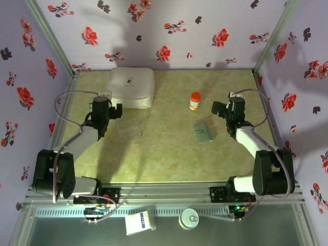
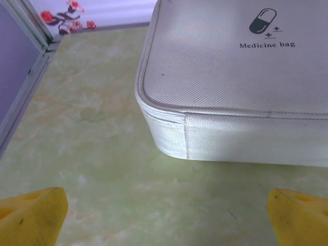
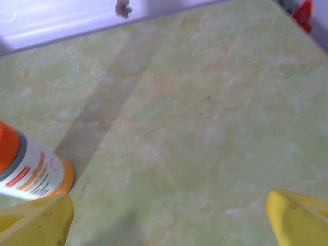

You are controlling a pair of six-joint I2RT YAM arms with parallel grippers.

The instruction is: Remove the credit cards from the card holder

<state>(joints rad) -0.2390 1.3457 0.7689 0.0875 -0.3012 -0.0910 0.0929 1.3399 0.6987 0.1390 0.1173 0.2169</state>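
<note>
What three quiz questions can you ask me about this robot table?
1. True or false: the right gripper is holding the card holder.
2. What is printed on the white bag? A) Medicine bag B) Lunch box C) Tool kit
3. Fill in: the bottle has a cap coloured ____.
Key: 1 false, the holder lies on the table, apart from the gripper; 2 A; 3 orange.
</note>
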